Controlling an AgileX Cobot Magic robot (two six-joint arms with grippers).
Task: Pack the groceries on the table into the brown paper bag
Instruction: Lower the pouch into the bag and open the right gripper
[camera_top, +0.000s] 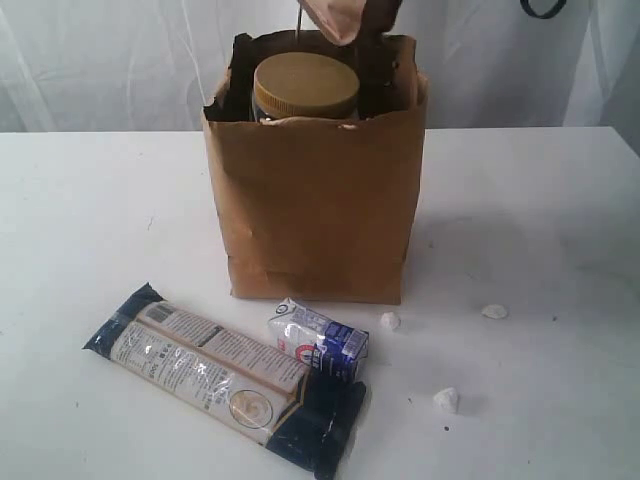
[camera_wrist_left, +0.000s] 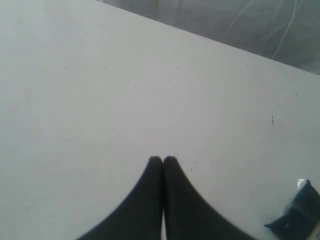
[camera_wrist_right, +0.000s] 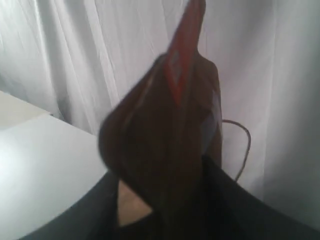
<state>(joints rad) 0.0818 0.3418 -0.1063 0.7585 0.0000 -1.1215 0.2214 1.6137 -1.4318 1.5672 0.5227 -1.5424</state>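
Jar (camera_top: 305, 86) in bag (camera_top: 315, 215), pouch (camera_top: 335, 22) above; packet (camera_top: 222, 375), carton (camera_top: 320, 340) before.

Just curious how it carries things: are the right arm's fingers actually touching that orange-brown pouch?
Touching. The right wrist view shows the orange-brown pouch wedged between the dark right fingers, pressed against both.

Left hand (camera_wrist_left: 163, 161) closed up over the white counter (camera_wrist_left: 100, 100)

The two dark fingers (camera_wrist_left: 142, 205) are pressed flat together, tips touching each other. They hover well above the counter. The surface is plain white with a few faint specks and one small dark mark nearer the far edge. Barely in view, well apart from the fingers, the crumpled end of a dark-blue packet (camera_wrist_left: 300, 212) lies on the counter. Past the counter's far edge hangs a pale, wrinkly curtain (camera_wrist_left: 240, 20).
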